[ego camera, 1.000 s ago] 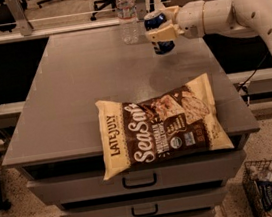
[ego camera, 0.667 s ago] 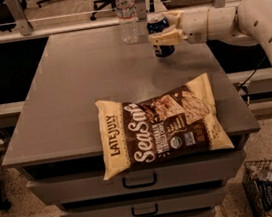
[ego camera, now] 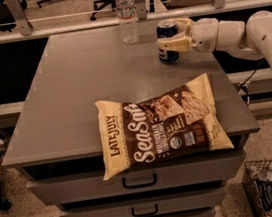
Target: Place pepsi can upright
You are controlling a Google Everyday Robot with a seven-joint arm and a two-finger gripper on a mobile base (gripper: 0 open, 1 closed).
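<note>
The pepsi can [ego camera: 166, 30] is a dark blue can with a silver top. It stands upright on the grey table [ego camera: 84, 97] at the far right, its base on or just above the tabletop. My gripper [ego camera: 175, 35] reaches in from the right. Its cream fingers [ego camera: 174, 46] are opening around the can's middle, one in front of it and one behind. The white arm [ego camera: 247, 34] runs off to the right edge.
A clear plastic water bottle [ego camera: 126, 13] stands at the table's back edge, left of the can. A large Late July sea salt chip bag [ego camera: 161, 124] lies flat at the front. Drawers sit under the table. A wire basket [ego camera: 268, 190] stands on the floor at the right.
The gripper has come down with the can held upright, and a little towards the front. The can's base is now at the tabletop. Bottle and chip bag have not moved.
</note>
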